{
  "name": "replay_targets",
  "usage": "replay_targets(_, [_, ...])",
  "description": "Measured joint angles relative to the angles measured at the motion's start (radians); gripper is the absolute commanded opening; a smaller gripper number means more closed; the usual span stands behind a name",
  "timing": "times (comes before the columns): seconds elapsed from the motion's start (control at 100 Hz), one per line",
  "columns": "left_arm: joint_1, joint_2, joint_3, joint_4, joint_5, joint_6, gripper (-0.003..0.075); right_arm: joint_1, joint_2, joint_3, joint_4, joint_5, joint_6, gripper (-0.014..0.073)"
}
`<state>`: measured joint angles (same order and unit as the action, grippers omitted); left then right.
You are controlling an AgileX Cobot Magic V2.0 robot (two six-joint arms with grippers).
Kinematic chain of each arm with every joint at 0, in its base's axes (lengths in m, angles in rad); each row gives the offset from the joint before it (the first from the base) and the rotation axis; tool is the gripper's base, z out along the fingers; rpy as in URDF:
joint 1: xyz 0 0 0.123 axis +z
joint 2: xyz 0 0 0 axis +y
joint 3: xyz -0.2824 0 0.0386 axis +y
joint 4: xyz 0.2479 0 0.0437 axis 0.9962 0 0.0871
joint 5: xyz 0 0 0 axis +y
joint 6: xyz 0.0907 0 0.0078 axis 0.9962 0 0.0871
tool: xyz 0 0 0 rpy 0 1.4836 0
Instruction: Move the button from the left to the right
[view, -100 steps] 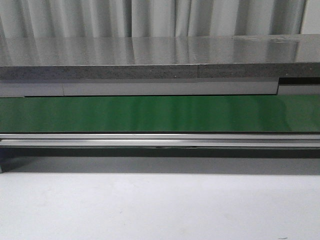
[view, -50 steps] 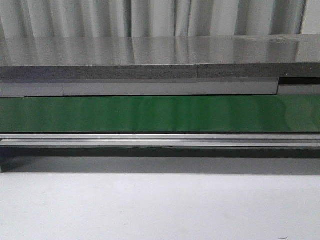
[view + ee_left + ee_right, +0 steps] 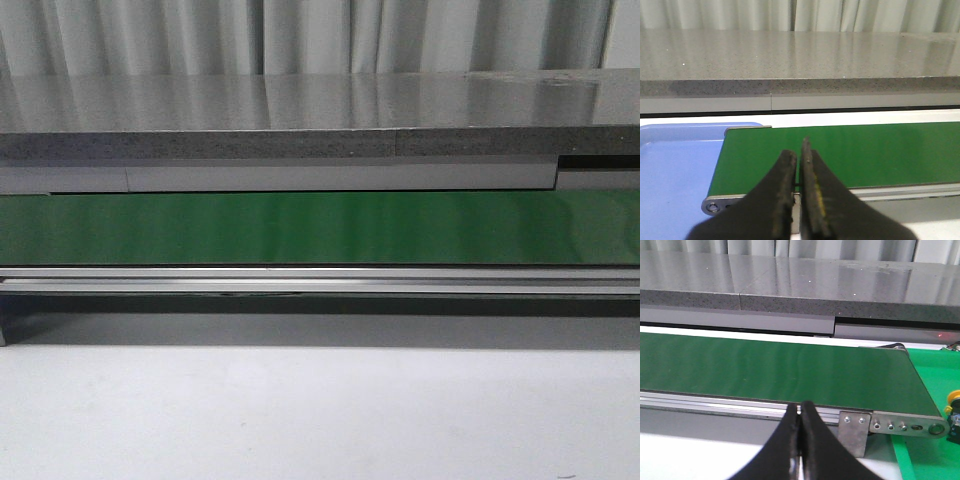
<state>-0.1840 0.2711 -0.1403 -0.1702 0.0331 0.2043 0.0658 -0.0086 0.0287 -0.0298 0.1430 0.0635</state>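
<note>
- Button (image 3: 954, 401): visible only in the right wrist view, cut by the picture's edge; a round yellow cap above a dark body with small coloured marks, resting on a bright green surface (image 3: 925, 460) just beyond the roller end of the conveyor; nothing holds it.
- Blue tray (image 3: 675, 175): left wrist view; a light-blue tray with a raised rim, lying directly beside the left end of the belt.
- Left gripper (image 3: 799, 150): two dark fingers (image 3: 786, 185) brought together with only a thin slit between them, holding nothing; the tips hang over the near edge of the belt close to its left end roller (image 3: 714, 206).
- Conveyor belt (image 3: 320, 228): front view; a dark green band running across the full width, carried on a silver rail (image 3: 320, 280), with a pale counter (image 3: 320, 420) in the foreground.
- Grey slab (image 3: 300, 115): a speckled stone-like shelf behind and above the belt, with pale curtains (image 3: 300, 35) beyond it.
- Right gripper (image 3: 800, 407): dark fingers pressed together, holding nothing, poised over the silver rail near the belt's right end; a metal bracket (image 3: 855, 432) with screws sits just beside the tips.
</note>
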Motion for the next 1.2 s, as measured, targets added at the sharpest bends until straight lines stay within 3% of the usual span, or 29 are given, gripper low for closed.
replay_targets(0.55, [0.044,-0.273,0.139,0.152,-0.033,-0.136,0.0005,0.000,0.000,0.000,0.000,0.000,0.000,-0.0121])
replay_targets(0.79, [0.096,-0.276,0.139,0.157,0.006,-0.140,0.0005,0.000,0.000,0.001,0.000,-0.001,0.000,-0.0121])
replay_targets(1.2, [0.101,-0.276,0.139,0.161,0.006,-0.141,0.0005,0.000,0.000,0.001,0.000,-0.001,0.002,-0.0121])
